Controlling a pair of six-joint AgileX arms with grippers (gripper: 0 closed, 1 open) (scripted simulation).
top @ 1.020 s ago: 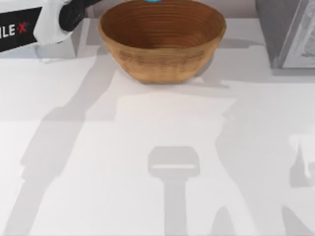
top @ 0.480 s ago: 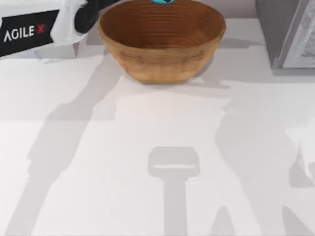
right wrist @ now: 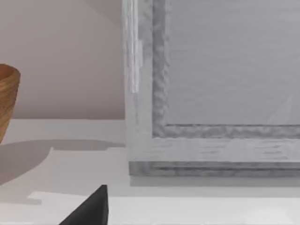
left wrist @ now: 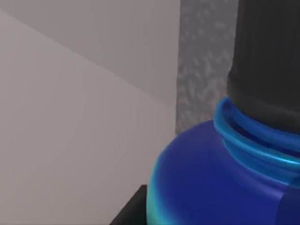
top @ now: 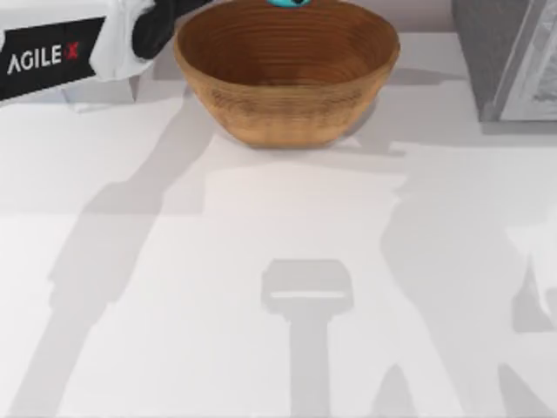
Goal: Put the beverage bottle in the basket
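You are looking at a basket [top: 287, 83] showing coiled, matt woven fibre, ribbed inside. The beverage bottle [left wrist: 215, 183] is gleaming like smooth glossy plastic, its cap [left wrist: 269, 61] looking duller, perhaps matt plastic. The worktop [top: 261, 261] is appearing smooth and matt.

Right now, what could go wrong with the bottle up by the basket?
1. The bottle sits at the far rim of the basket, not over its middle. Dropped here, it might hit the rim and fall behind.
2. The left arm is close beside the basket's rim; a sideways move might bump it.
3. The left wrist view shows the bottle's blue shoulder and black cap very near, so the grip may sit low and let it tip.
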